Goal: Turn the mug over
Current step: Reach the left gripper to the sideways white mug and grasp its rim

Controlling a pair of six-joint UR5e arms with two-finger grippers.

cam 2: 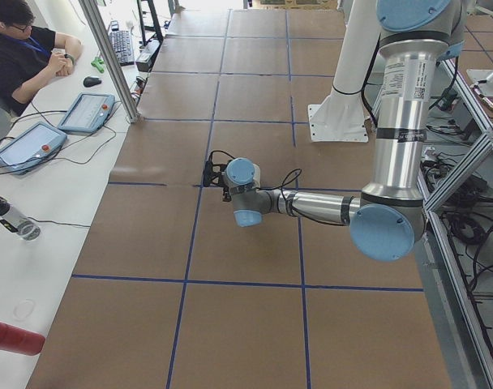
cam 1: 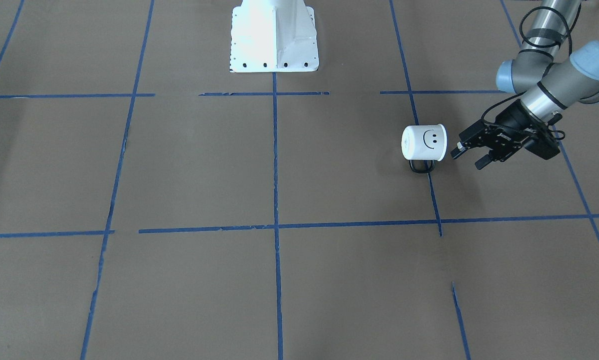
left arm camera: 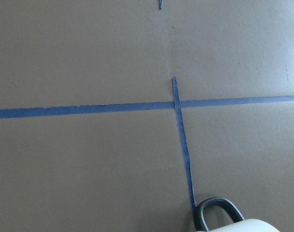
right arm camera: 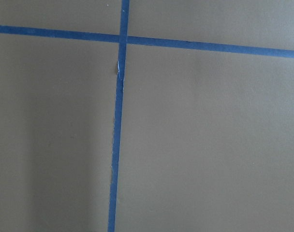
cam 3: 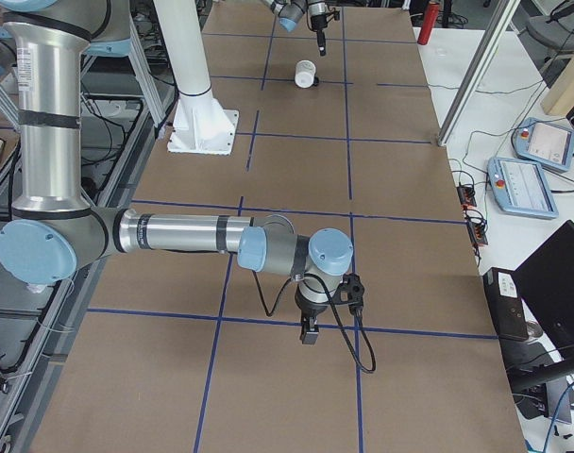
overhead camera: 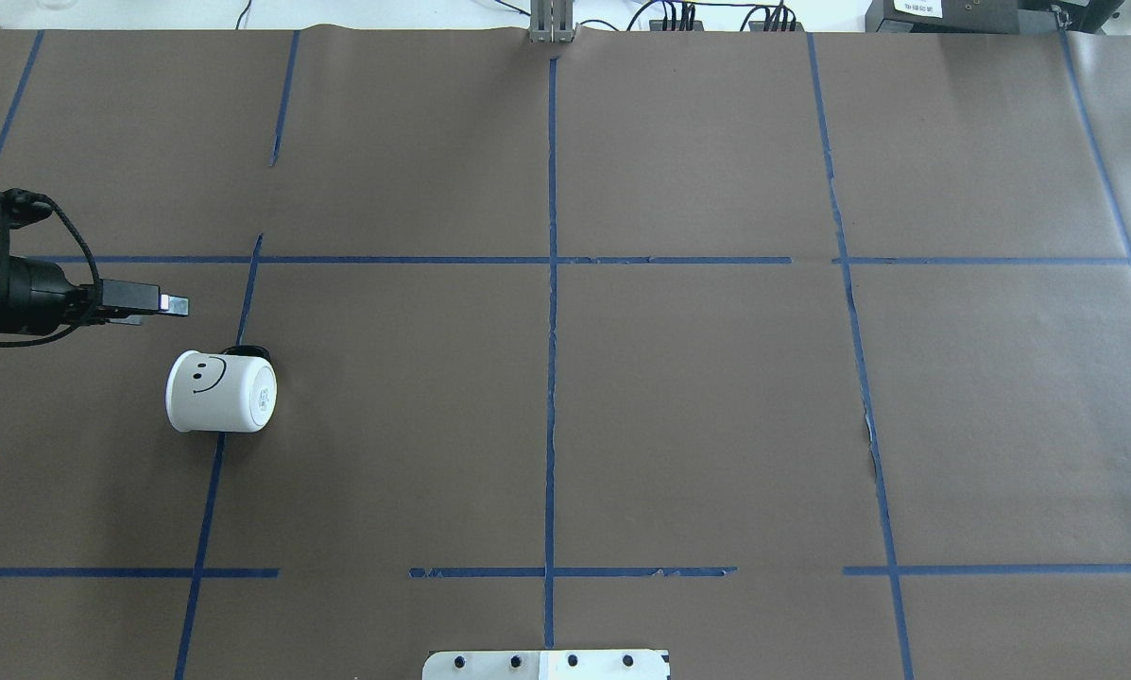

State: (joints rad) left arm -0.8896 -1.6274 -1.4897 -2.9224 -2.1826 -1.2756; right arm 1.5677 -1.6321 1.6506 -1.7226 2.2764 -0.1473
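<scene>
The mug [cam 1: 424,142] is white with a black smiley face and lies on its side on the brown table. Its black handle [cam 1: 422,167] points away from the robot, low against the table. It also shows in the overhead view [overhead camera: 220,390], with its flat base turned toward the table's middle. My left gripper [cam 1: 467,156] is open and empty, just beside the mug's open end and apart from it. The left wrist view shows only the handle [left arm camera: 217,212] and a bit of the white body at its bottom edge. My right gripper [cam 3: 309,332] hangs low over the table, far from the mug; it is open.
The robot's white pedestal [cam 1: 274,37] stands at the table's robot-side edge. Blue tape lines [overhead camera: 551,331] cross the brown paper. A side table [cam 2: 36,211] with tablets [cam 2: 86,112] and a seated person [cam 2: 23,49] lies beyond the table's far edge.
</scene>
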